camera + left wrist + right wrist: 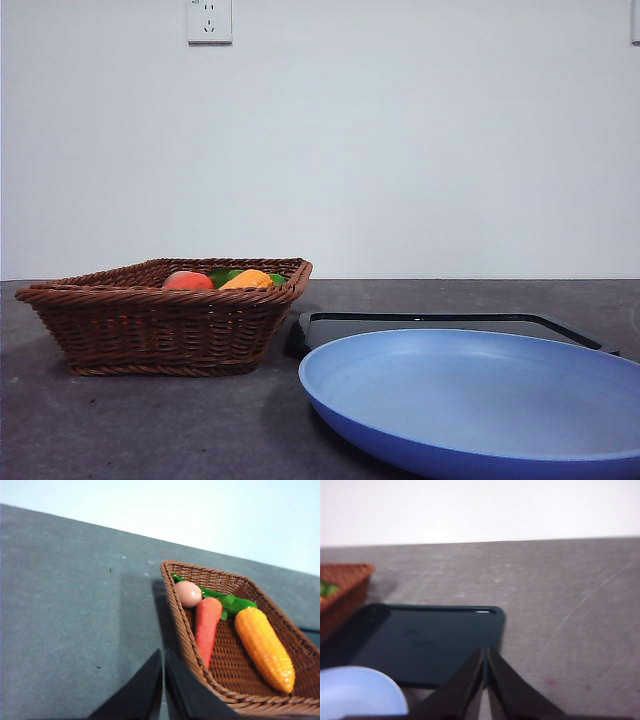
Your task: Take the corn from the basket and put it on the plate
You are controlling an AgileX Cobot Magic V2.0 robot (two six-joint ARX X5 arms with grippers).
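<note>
**Corn waits in the basket**

Just beyond the left gripper (163,690), jaws pressed together, sits the basket (210,680); the corn (264,647) lies inside, farther off beside a carrot (207,627). The right gripper (485,685) (likewise closed) idles near the bare plate (355,695).

Left gripper (163,690), right gripper (485,682) — black, tapered, smooth.
</note>
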